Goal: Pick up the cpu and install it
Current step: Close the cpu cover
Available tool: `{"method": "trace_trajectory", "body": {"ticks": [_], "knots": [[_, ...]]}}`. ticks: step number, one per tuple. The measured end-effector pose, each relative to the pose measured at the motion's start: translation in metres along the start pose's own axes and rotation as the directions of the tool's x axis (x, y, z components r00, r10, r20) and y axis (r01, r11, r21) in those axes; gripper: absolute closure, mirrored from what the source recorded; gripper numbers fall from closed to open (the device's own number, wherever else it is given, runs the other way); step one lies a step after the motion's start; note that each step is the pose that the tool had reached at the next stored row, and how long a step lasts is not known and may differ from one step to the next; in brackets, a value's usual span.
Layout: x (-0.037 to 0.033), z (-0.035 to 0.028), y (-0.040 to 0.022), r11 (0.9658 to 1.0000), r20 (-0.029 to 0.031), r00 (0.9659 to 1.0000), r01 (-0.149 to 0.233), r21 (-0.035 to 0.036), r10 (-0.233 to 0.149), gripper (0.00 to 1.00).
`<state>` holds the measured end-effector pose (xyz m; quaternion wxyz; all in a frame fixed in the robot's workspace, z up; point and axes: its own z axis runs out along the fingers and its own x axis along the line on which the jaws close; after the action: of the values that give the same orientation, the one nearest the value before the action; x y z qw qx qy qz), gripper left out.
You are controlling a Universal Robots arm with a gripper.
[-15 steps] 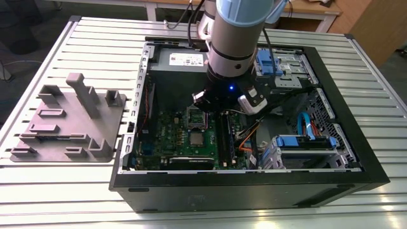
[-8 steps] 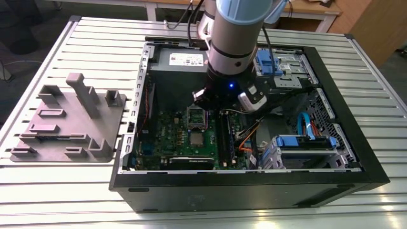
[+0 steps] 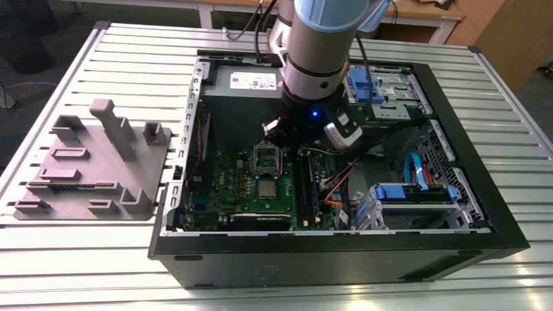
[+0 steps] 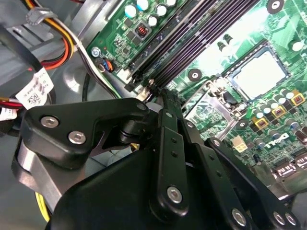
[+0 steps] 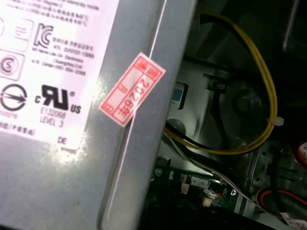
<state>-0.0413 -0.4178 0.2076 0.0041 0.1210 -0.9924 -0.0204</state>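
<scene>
desk: slatted metal desk [image 3: 519, 272] carrying an open computer case [image 3: 484, 214], with a grey fixture [image 3: 95, 168] well apart from the hand, outside the case.
arm: reaches down into the case, over the green motherboard [image 3: 233, 188].
hand: the hand [image 3: 289, 137] hangs low above the board, close to the big grey box with the white label [image 3: 246, 81]; in the second wrist view the hand [image 4: 162, 93] shows as black linkage seen side-on, and it is shut. nothing shows in its hold.
cpu: the cpu [image 3: 269, 188] lies flat on the board, pale top up; in the second wrist view the cpu [image 4: 261, 72] sits squarely inside its socket surround.
cpu relative to hand: lower than the hand and off to one side, near but clearly apart, not touching. the metal frame [image 3: 267, 157] with the dark centre lies between them, almost under the hand.
progress: judging by how it lies, the cpu looks seated in place already, and the hand is off it. whether the metal frame needs closing over it, i cannot tell.
</scene>
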Motion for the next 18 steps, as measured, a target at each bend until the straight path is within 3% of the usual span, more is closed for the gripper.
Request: {"method": "trace_trajectory", "body": {"ticks": [12,18], "knots": [[-0.0031,0.006,0.0122,0.9992,-0.0015,0.9992,0.04,-0.0006,-0.04,0.89],[-0.0032,0.0079,0.0137,0.9991,-0.0018,0.9991,0.043,-0.0006,-0.043,0.89]]}}
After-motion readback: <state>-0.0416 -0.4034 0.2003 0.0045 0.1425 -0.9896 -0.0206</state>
